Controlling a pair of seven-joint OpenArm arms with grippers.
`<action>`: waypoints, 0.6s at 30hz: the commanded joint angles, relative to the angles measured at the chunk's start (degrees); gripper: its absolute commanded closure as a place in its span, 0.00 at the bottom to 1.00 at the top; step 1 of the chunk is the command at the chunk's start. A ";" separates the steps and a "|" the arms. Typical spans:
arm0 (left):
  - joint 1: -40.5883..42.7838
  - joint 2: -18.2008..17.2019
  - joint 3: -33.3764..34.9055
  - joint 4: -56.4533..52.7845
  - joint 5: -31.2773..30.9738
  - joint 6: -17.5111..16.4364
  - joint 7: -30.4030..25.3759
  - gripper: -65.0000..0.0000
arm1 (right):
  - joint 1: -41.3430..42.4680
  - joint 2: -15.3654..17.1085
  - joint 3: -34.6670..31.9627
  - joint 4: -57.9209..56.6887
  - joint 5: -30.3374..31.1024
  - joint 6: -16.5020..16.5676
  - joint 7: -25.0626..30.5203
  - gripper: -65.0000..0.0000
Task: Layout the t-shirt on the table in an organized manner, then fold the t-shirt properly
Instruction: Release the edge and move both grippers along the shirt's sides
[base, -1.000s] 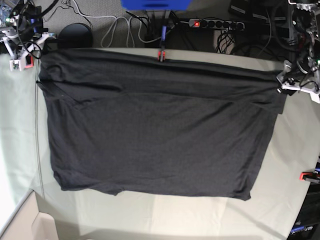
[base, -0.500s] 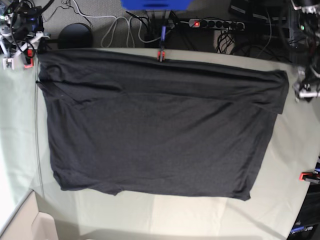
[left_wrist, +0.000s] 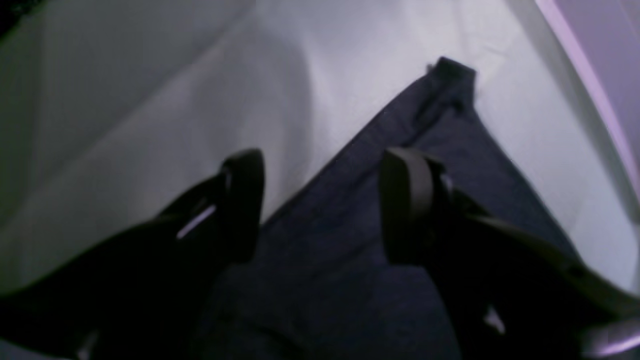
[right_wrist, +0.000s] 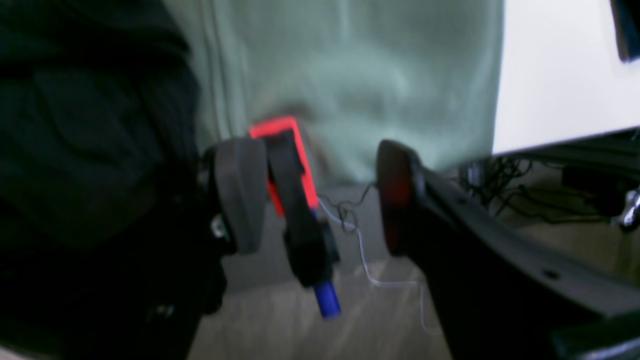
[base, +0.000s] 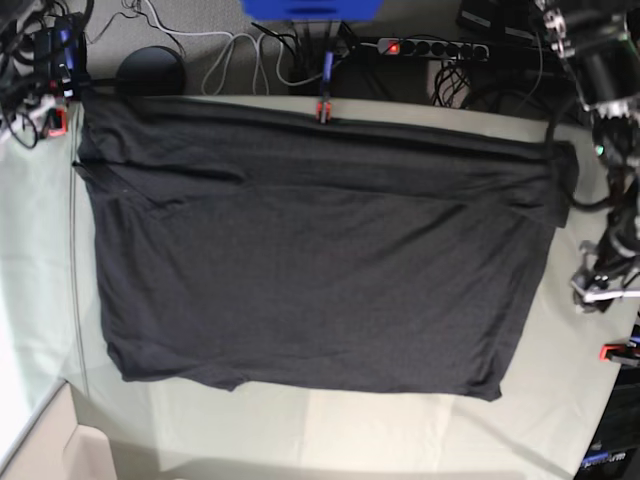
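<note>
The large dark charcoal cotton t-shirt (base: 320, 260) lies spread flat on the wide table covered in pale grey-green cloth (base: 400, 425), its long edge running along the table's far side.

The left gripper (left_wrist: 320, 205) stands with its two black fingers spread apart and nothing between them. Directly below the gap and under its right-hand finger (left_wrist: 405, 200) lies a narrow corner of the dark shirt (left_wrist: 400, 165), whose tip reaches ahead of the fingertips; bare table cloth (left_wrist: 150, 100) shows under and beyond the left-hand finger. In the base view this gripper (base: 600, 285) hangs just beside the shirt's edge, over bare cloth, near a red-orange clamp at the table's edge (base: 615, 351).

The right gripper (right_wrist: 320, 197) is also spread, gripping nothing. The dark shirt fabric (right_wrist: 90, 125) lies off to the outside of its grey-padded finger (right_wrist: 240, 192), not between the fingers. In the gap, below, sits a red-orange and black clamp with a blue handle tip (right_wrist: 295, 210) at the table's edge, with pale green cloth (right_wrist: 360, 85) ahead of the fingertips. In the base view this gripper is blurred among cables at the table's far corner.
</note>
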 joint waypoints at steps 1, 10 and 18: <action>-2.35 -1.24 0.70 -0.53 -0.22 -0.28 -0.86 0.45 | 0.18 1.03 0.17 1.03 0.52 0.19 0.98 0.46; -10.79 -1.06 2.90 -13.89 -0.22 -0.28 -4.20 0.45 | 3.88 0.94 -3.52 2.88 0.60 0.19 0.98 0.46; -13.16 -1.68 11.69 -19.69 0.13 -0.28 -14.14 0.45 | 8.36 0.85 -10.03 4.73 0.60 0.19 0.98 0.46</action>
